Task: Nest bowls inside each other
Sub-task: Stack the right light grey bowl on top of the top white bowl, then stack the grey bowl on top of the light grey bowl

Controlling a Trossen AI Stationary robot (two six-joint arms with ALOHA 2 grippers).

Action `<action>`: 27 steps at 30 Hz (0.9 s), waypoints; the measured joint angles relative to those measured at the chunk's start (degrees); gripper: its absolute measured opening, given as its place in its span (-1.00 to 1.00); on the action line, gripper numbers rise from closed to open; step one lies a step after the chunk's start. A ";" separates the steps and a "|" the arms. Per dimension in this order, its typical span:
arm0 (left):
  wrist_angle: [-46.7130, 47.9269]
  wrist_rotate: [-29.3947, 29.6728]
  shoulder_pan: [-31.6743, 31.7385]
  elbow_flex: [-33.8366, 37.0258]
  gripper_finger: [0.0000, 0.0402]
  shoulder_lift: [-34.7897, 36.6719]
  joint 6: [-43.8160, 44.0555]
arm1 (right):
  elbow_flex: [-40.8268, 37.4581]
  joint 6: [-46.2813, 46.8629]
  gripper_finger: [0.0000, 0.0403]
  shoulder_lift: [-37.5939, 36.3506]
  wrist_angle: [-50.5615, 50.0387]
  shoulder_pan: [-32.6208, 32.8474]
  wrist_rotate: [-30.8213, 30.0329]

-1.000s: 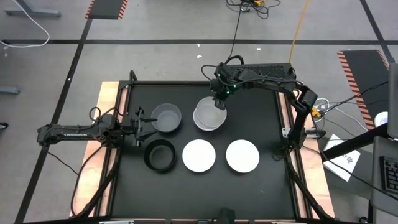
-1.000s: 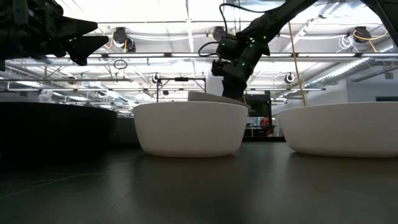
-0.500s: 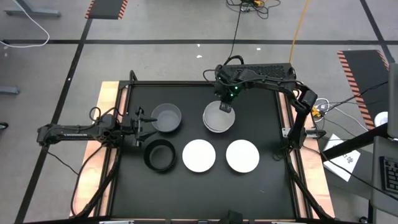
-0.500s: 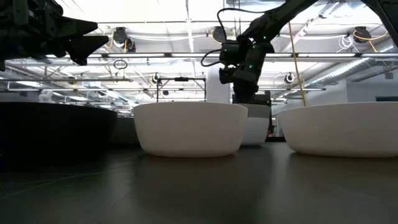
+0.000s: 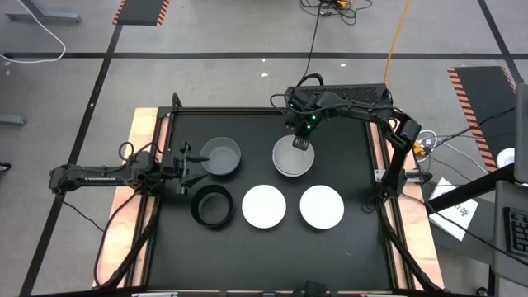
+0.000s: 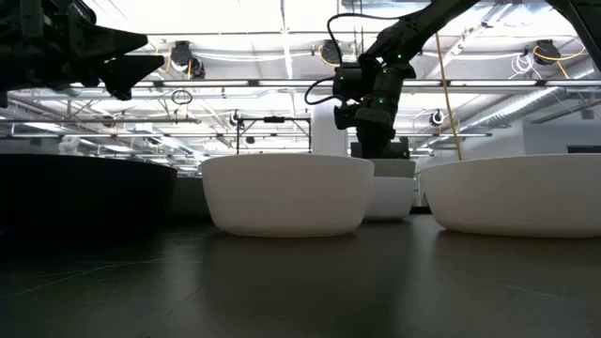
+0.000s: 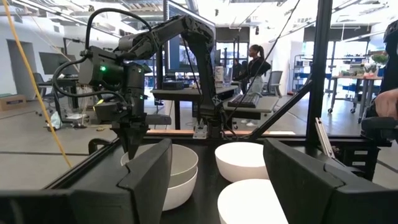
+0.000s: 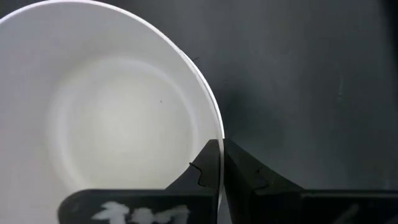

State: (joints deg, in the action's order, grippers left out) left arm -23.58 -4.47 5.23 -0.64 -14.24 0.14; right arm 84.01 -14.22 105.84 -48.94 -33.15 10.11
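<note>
Two white bowls (image 5: 264,206), one black (image 5: 212,205), one grey (image 5: 221,156), one nested pair (image 5: 293,158).

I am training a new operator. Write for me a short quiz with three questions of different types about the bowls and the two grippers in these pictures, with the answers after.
1. True or false: the right gripper is shut on the rim of the nested bowl.
2. Which bowl lies nearest the left gripper?
A. the grey bowl
B. the black bowl
C. a white bowl
3. Fill in: in the front row, to the right of the black bowl, stand ___ white bowls.

Key:
1. true
2. A
3. two; the other is the middle white bowl.
</note>
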 joint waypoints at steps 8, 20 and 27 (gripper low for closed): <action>1.22 0.00 0.00 0.01 0.27 0.02 0.11 | 0.00 0.19 -1.00 0.00 -0.38 0.02 0.00; 1.10 0.02 -0.02 0.00 0.27 0.02 0.11 | 0.00 0.13 -0.75 0.00 0.88 0.02 0.42; 0.73 0.02 -0.01 0.00 0.27 0.02 0.11 | -0.02 0.92 -0.35 -0.61 2.00 0.02 0.46</action>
State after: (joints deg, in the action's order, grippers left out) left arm -22.84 -4.45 5.22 -0.64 -14.22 0.25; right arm 83.99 -13.30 105.23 -46.94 -33.12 10.57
